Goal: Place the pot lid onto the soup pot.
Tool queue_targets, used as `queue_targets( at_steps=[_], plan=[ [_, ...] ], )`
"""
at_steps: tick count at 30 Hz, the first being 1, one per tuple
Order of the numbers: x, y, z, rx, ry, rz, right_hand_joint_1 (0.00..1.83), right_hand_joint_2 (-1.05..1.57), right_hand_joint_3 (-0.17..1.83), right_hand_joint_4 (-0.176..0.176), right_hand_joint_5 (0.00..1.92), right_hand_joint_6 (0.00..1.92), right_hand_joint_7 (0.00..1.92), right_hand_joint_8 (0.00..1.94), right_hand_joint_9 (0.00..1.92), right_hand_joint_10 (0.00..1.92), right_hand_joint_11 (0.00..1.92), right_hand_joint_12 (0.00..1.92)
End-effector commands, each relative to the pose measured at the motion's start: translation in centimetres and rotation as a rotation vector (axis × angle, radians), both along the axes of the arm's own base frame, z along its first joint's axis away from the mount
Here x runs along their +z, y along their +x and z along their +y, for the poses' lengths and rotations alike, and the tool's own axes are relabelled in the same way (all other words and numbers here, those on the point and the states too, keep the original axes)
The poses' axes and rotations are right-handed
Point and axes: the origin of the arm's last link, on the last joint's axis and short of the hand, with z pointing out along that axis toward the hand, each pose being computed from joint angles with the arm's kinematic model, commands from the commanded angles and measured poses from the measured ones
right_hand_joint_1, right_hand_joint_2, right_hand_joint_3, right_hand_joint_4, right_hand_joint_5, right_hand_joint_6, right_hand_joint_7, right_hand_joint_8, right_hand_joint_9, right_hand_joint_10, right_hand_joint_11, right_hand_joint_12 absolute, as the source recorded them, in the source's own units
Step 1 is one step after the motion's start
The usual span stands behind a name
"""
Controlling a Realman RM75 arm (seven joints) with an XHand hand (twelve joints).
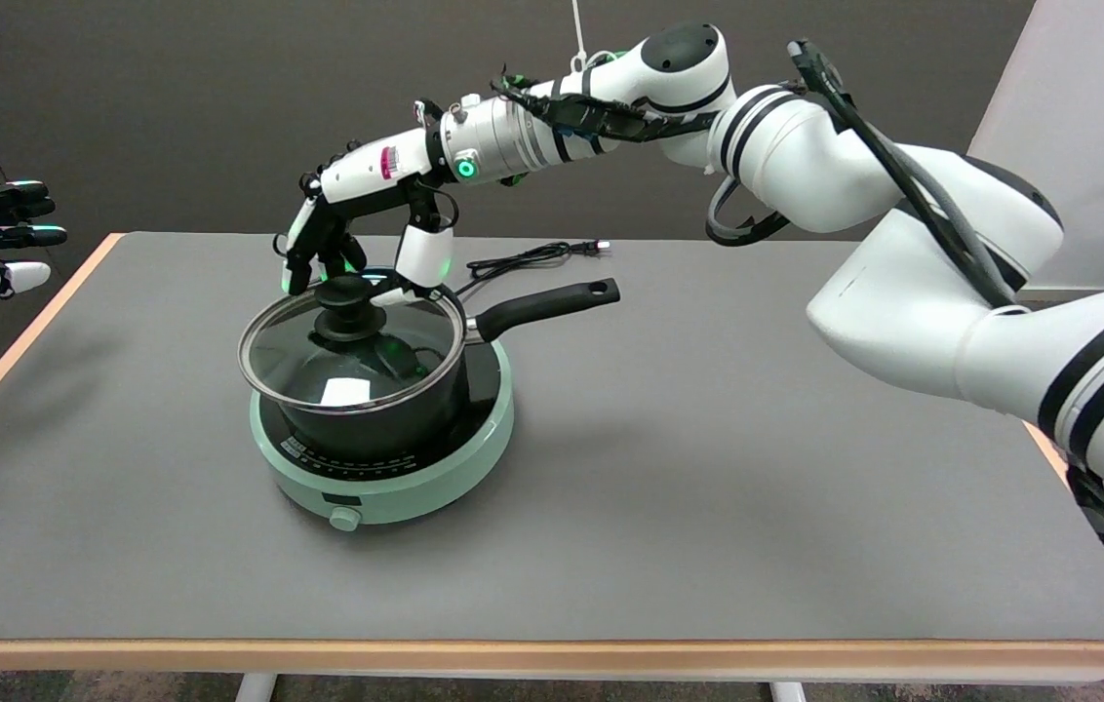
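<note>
the right hand [357,239] is hanging over the far side of the pot [386,409], fingers [423,258] pointing down on either side of the lid's black knob [349,304]. they are standing just beside the knob; whether they are pinching it or merely bracketing it cannot be told from this angle. the glass lid [352,353] is lying across the mouth of the pot and looks close to level, its metal rim running near the pot's rim, though it seems to be sitting slightly to the left of centre. the pot is resting on the green hotplate [396,487], its long handle [542,302] pointing right and far, with the power cord [532,257] trailing on the table [757,468] beyond it.

to finish the step well, the lid needs to be seated all round before any lifting away. fingers should be spreading gently and evenly, so that neither one is dragging the knob sideways. the hand should then be rising straight up, clear of the knob and the handle.
</note>
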Motion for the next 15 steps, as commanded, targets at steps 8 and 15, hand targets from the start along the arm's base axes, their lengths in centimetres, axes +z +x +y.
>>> queue_targets(
  at_steps=[8, 15],
  plan=[
    [0.7, 0.5, 0.2, 0.01, 0.012, -0.008, 0.98, 0.46, 1.04, 0.064, 0.28, 0.14, 0.36, 0.16, 0.43, 0.3, 0.29, 0.74],
    [0.0, 1.4, 1.2, -0.016, 0.064, -0.05, 0.8, 0.32, 0.84, 0.045, 0.02, 0.09, 0.0, 0.01, 0.0, 0.12, 0.11, 0.58]
  ],
)
